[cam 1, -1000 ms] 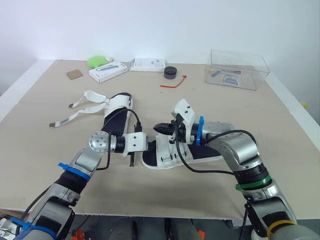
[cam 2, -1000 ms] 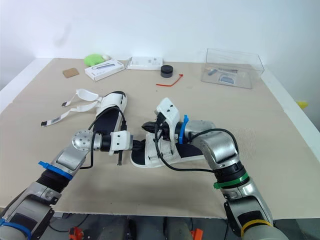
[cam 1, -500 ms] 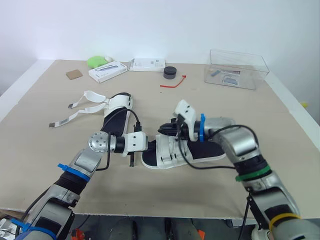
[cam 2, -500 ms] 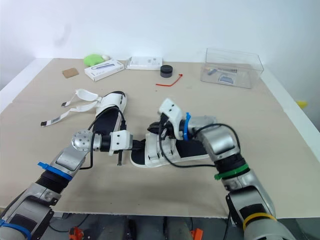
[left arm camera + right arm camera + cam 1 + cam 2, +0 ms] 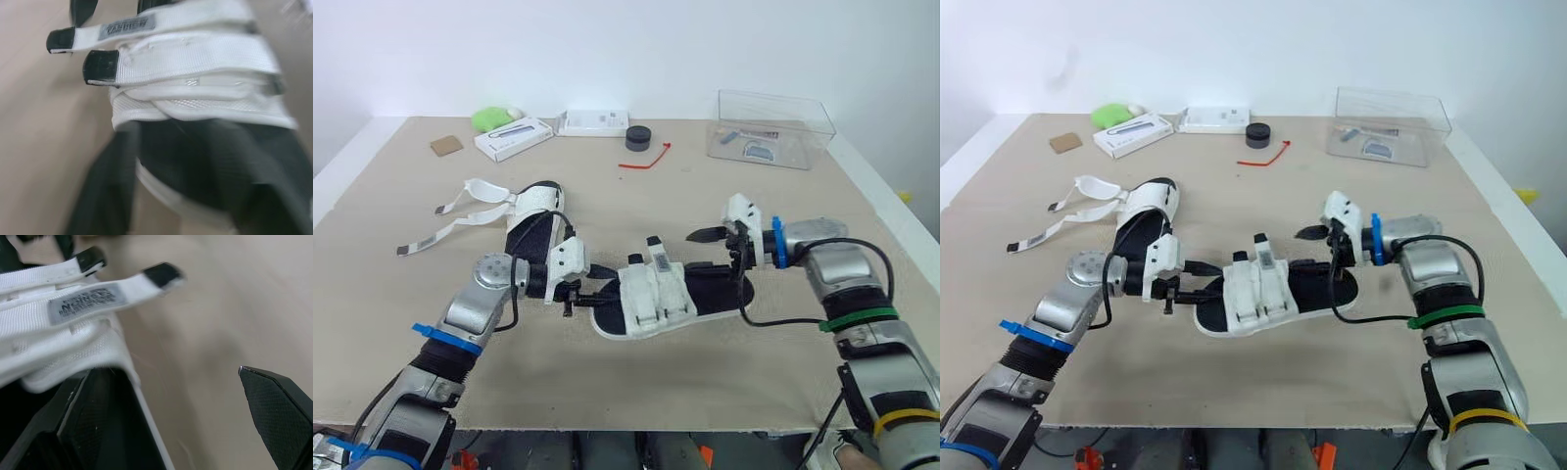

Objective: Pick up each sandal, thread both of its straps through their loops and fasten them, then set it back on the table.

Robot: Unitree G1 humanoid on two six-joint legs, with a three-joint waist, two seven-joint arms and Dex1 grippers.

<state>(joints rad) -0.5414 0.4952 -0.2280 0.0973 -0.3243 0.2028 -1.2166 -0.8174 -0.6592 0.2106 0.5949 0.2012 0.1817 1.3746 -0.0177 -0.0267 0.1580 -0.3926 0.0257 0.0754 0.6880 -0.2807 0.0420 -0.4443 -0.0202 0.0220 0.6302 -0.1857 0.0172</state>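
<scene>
Sandal [image 5: 656, 299] at table [image 5: 724, 362] centre: both straps look fastened. Right gripper [image 5: 715, 255] near heel, jaws wide, empty. Left gripper [image 5: 582, 292] at toe, grip cannot tell. Second sandal [image 5: 533, 211] far left: straps loose, still to do.

Head stereo pair: mounted high, facing forward and down over robot's arms; takes in whole counter [image 5: 607, 382] up to back wall [image 5: 626, 49]. Two eyes share same scene, small sideways offset.
Left wrist camera: very close on near sandal [image 5: 195, 58], facing strap band and black footbed.
Right wrist camera: equally close on same sandal, bare counter beside it.
Wrist views share two black-tipped strap ends [image 5: 161, 274], seen from opposite sides.
</scene>
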